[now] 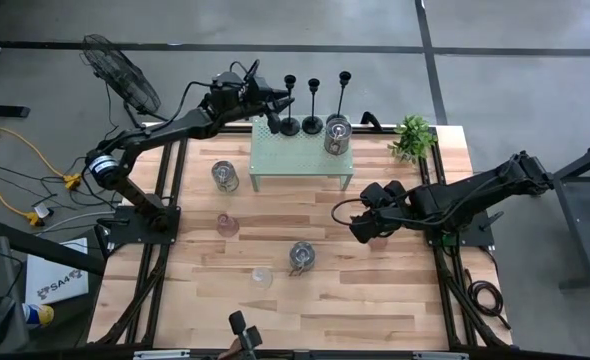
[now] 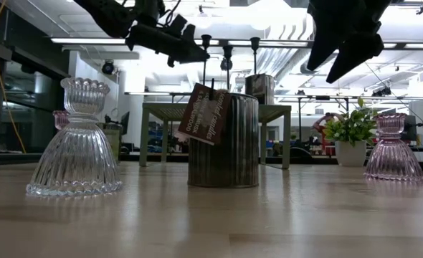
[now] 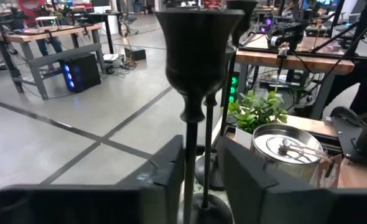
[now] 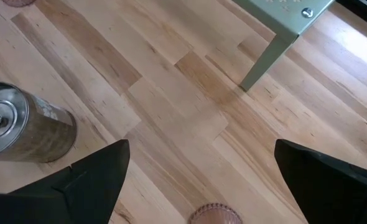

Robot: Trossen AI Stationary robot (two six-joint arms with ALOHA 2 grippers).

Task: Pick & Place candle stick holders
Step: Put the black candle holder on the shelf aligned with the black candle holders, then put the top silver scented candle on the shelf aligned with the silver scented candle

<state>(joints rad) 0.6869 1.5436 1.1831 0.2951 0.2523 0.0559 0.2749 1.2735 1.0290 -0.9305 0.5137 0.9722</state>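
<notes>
Overhead, the left gripper (image 1: 278, 104) reaches the pale green perforated metal shelf (image 1: 300, 160); its jaws stand slightly parted around the thin stem of a black round-based candlestick (image 3: 193, 81), which rises between them without clear contact. Two more black candlesticks (image 1: 313, 108) and a squat silvery jar (image 1: 337, 133) stand on the shelf just beyond. The right gripper (image 1: 360, 228) hovers spread wide over bare wooden tabletop (image 4: 190, 118), a silvery ribbed jar (image 4: 22, 127) off to one side. That jar's brown tag (image 2: 205, 113) carries writing too small to read.
</notes>
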